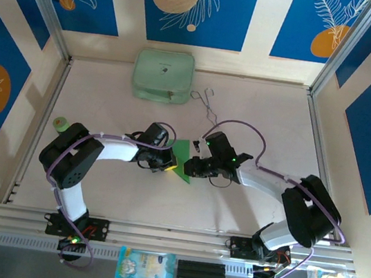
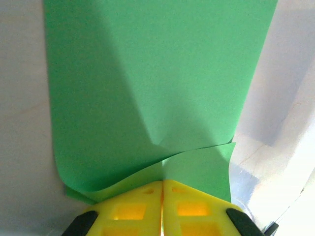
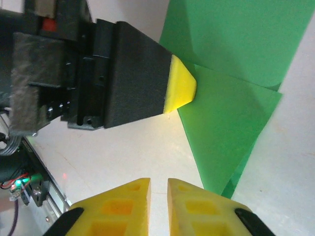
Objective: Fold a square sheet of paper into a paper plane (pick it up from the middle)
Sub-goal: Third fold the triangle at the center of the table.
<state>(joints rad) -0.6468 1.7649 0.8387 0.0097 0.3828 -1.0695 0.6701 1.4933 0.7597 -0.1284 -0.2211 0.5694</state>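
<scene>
I judge an early fold in hand: left gripper [image 2: 162,184] pinched shut on the green paper [image 2: 162,73] lying mid table [image 1: 265,123], right gripper [image 3: 158,182] barely ajar, empty; next, press the flap flat.

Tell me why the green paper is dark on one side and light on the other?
Left wrist view: a soft shadow darkens the paper's left part while its right part is lit, and the table at lower right glares white. Right wrist view: the paper looks unevenly bright. Top view: the light is even, with no glare.
</scene>
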